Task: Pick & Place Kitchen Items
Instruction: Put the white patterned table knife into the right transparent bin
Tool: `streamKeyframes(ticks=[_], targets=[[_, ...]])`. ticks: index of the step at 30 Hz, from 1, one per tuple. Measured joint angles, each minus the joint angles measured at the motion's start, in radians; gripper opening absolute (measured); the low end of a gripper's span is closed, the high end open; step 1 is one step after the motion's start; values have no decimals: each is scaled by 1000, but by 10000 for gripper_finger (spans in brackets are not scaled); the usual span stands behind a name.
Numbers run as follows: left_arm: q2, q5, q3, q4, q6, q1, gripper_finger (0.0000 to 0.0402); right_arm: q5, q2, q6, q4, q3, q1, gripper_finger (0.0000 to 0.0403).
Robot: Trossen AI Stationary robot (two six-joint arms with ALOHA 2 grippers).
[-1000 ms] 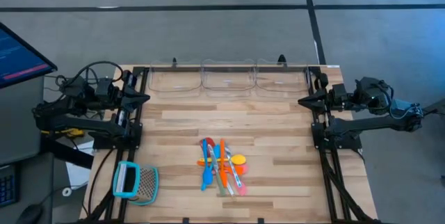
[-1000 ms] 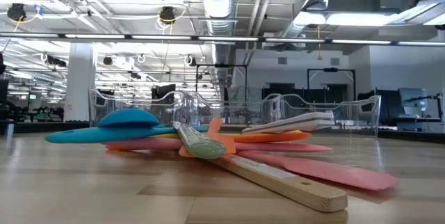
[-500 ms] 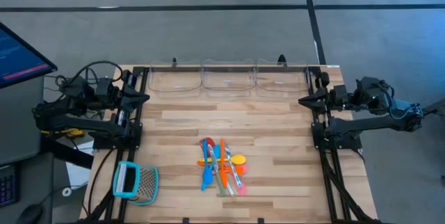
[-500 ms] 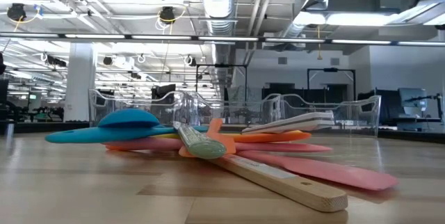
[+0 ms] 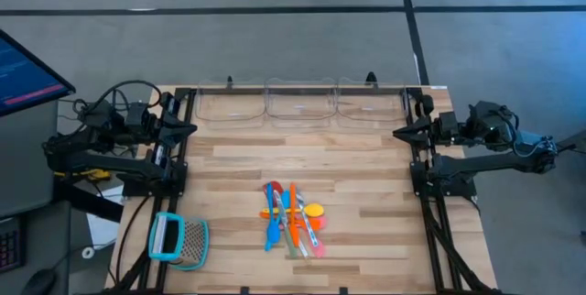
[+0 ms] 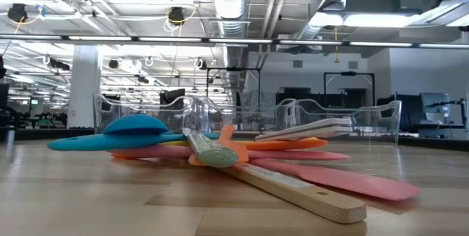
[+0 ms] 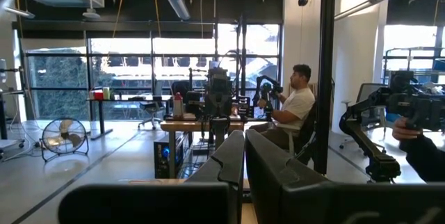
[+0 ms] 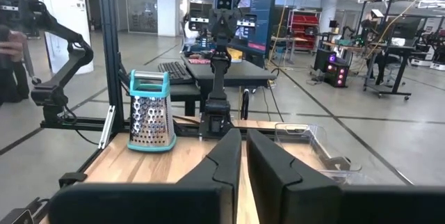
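Hard to separate one utensil from another in the high view: the kitchen items (image 5: 292, 218) heaped in a small tangle near the middle of the wooden table (image 5: 366, 176), toward its near edge, overlapping and crossing. Clearer from the low view: a blue spoon (image 6: 117, 135) with rounded bowl on top at one end, a flat pink spatula (image 6: 344, 180) reaching out at the other, orange pieces (image 6: 286, 145) sandwiched between, a pale wooden handle (image 6: 308, 196) with a small hole poking toward the camera, a silvery metal piece (image 6: 308, 129) lying across the top. Red head and yellow disc only small blobs from above. Along the far edge, three clear plastic bins (image 5: 298, 103) side by side, nearly invisible against the wood, seemingly with nothing inside. Standing at the near left corner, a teal-framed metal box grater (image 5: 178, 239), perforated faces glinting. Left gripper (image 5: 188, 129) parked at the left edge, fingers pressed together, holding nothing. Right gripper (image 5: 401, 133) parked at the right edge, fingers nearly touching with a thin slit, likewise empty. Beyond the table, a seated person (image 7: 290, 109) in a white shirt, partly cut off by a post.
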Motion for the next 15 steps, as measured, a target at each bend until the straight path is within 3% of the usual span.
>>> streamKeyframes(ticks=[15], targets=[[5, 2, 0, 9, 1, 0, 8, 0, 0, 2, 6, 0, 0, 16]])
